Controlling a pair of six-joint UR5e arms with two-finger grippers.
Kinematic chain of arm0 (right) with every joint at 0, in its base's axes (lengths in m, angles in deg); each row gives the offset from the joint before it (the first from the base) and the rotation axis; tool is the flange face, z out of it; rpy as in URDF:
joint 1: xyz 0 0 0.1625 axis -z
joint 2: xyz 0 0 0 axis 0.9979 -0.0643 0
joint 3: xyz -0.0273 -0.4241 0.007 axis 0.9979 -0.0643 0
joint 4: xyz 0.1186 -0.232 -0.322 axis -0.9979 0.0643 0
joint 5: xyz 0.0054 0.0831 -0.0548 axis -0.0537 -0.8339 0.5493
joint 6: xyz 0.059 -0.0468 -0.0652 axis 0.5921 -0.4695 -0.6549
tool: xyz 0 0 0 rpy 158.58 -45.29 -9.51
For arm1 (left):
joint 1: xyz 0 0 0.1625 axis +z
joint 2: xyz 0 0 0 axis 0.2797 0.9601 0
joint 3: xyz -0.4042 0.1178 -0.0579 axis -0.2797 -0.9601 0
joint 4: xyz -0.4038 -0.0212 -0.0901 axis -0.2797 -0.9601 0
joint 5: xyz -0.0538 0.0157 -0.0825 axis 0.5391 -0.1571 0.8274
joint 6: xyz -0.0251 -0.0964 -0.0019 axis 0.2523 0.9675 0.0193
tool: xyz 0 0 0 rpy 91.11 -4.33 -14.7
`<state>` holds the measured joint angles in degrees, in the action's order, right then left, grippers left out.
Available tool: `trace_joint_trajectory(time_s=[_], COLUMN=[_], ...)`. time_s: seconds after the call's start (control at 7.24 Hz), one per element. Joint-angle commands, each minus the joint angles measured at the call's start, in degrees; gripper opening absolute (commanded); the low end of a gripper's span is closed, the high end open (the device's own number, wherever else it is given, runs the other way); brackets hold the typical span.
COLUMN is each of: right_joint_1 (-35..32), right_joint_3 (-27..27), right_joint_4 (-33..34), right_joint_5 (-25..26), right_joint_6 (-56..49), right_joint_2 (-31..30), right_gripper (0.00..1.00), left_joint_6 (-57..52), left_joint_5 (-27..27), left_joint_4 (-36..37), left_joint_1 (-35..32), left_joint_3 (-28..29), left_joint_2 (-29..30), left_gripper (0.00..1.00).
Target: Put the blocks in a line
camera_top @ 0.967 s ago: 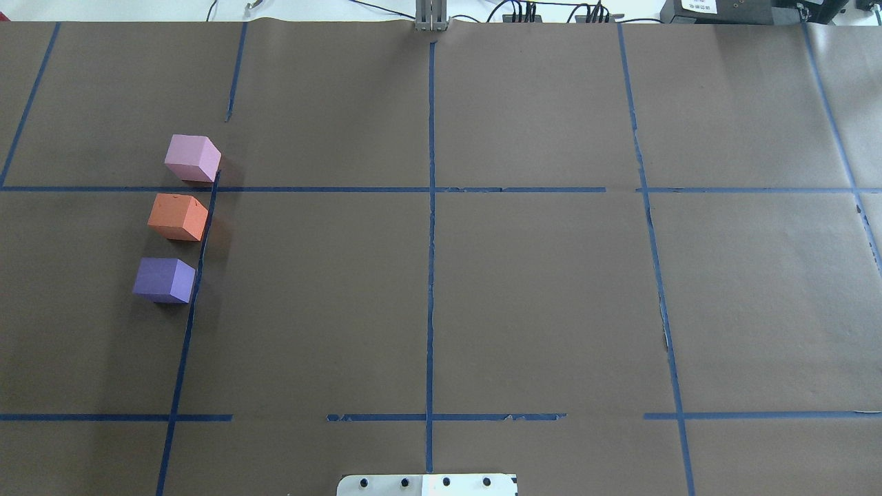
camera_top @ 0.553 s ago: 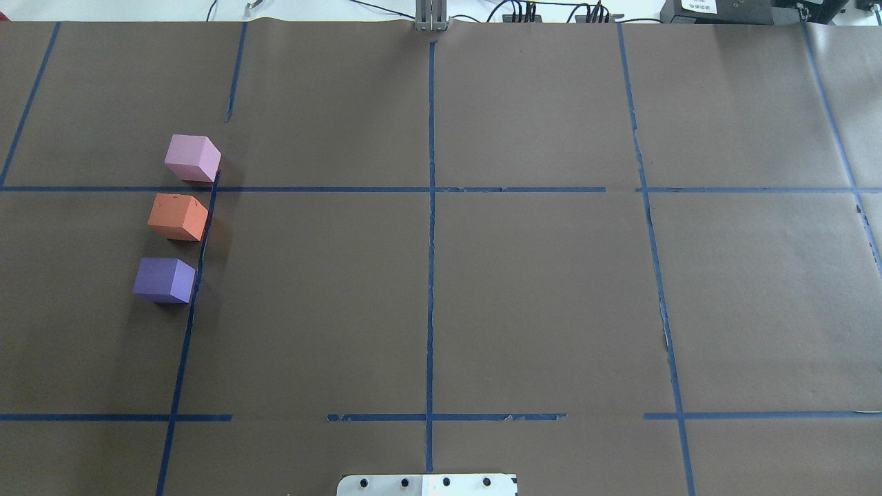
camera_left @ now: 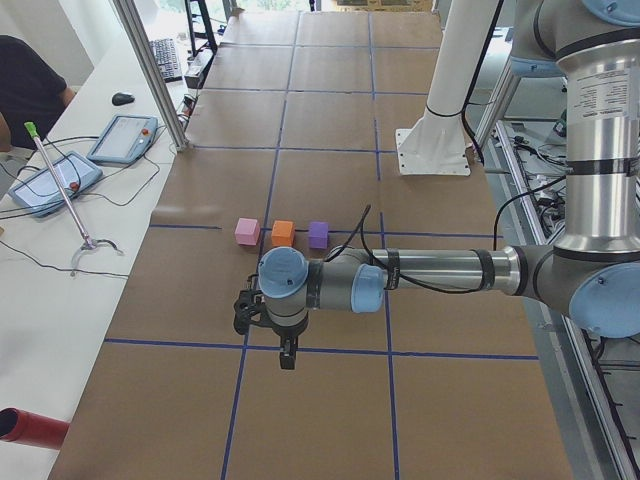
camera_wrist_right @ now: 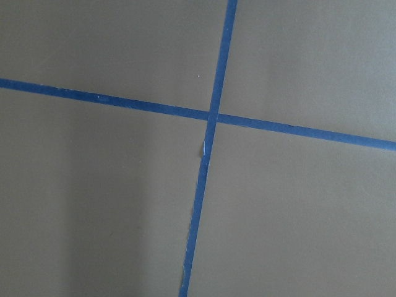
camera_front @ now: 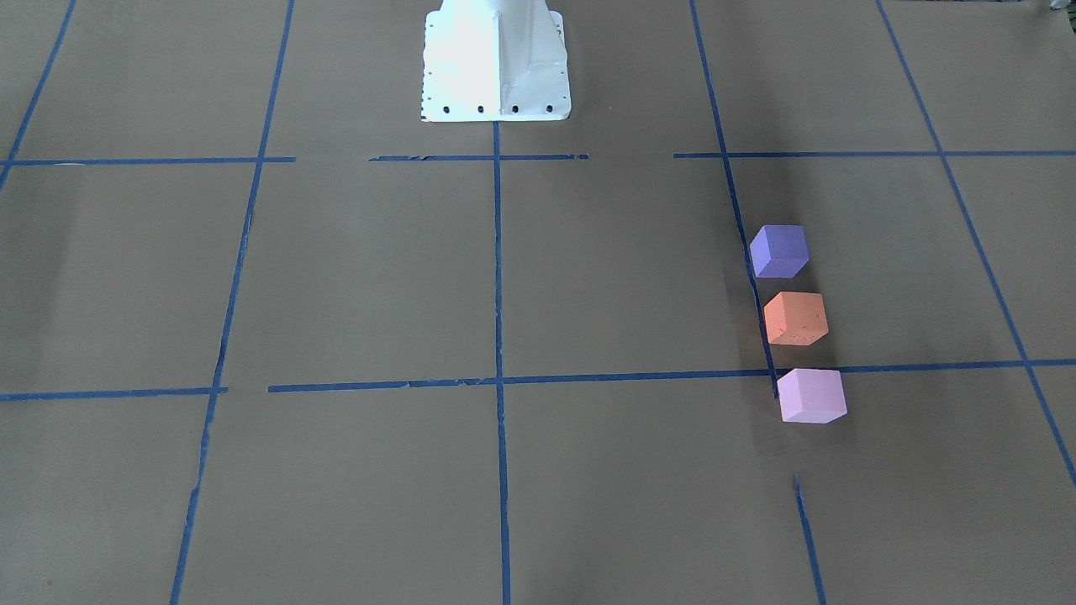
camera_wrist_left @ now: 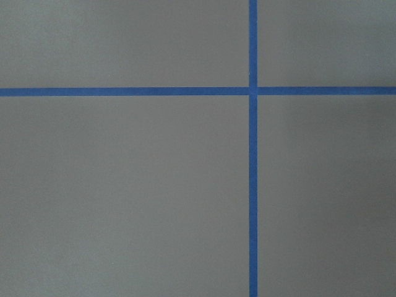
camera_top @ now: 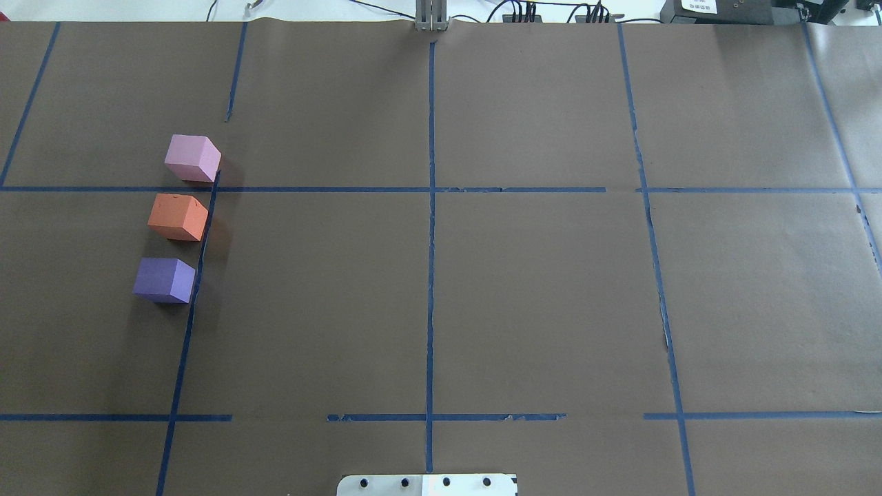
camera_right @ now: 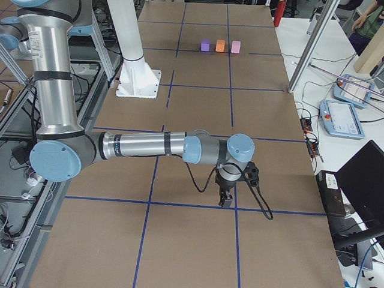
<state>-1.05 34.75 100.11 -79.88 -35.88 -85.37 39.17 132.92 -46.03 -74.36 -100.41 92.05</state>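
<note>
Three cubes stand in a straight row on the brown paper beside a blue tape line, with small gaps between them. They are the pale pink-lilac block [camera_top: 193,158], the orange block [camera_top: 178,217] and the blue-violet block [camera_top: 164,280]. The front-facing view shows them too: blue-violet [camera_front: 779,250], orange [camera_front: 795,318], pink-lilac [camera_front: 811,395]. My left gripper [camera_left: 285,355] hangs over bare paper at the table's left end, away from the blocks. My right gripper [camera_right: 227,201] hangs over bare paper at the far right end. Each shows only in a side view, so I cannot tell whether it is open or shut. Both wrist views show only paper and tape.
The white robot base plate [camera_top: 427,484] sits at the near middle edge. Cables and boxes [camera_top: 730,10] lie beyond the far edge. An operators' bench with a tablet [camera_left: 125,138] and a seated person [camera_left: 30,90] runs along the far side.
</note>
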Motion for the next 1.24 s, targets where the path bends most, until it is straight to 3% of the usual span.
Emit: trace_joint_trajectory(time_s=[0.0,1.11], right_joint_1=[0.00,0.00], right_joint_3=[0.00,0.00], right_joint_4=[0.00,0.00], right_joint_5=[0.00,0.00], right_joint_6=[0.00,0.00], right_joint_2=[0.00,0.00], right_gripper=[1.00,1.00], left_joint_6=[0.01,0.01], left_joint_5=[-0.24,-0.33], left_joint_4=[-0.04,0.22], left_joint_1=[-0.01,-0.27], left_joint_3=[-0.14,-1.63], left_joint_2=[-0.03,-0.82], left_gripper=[1.00,1.00])
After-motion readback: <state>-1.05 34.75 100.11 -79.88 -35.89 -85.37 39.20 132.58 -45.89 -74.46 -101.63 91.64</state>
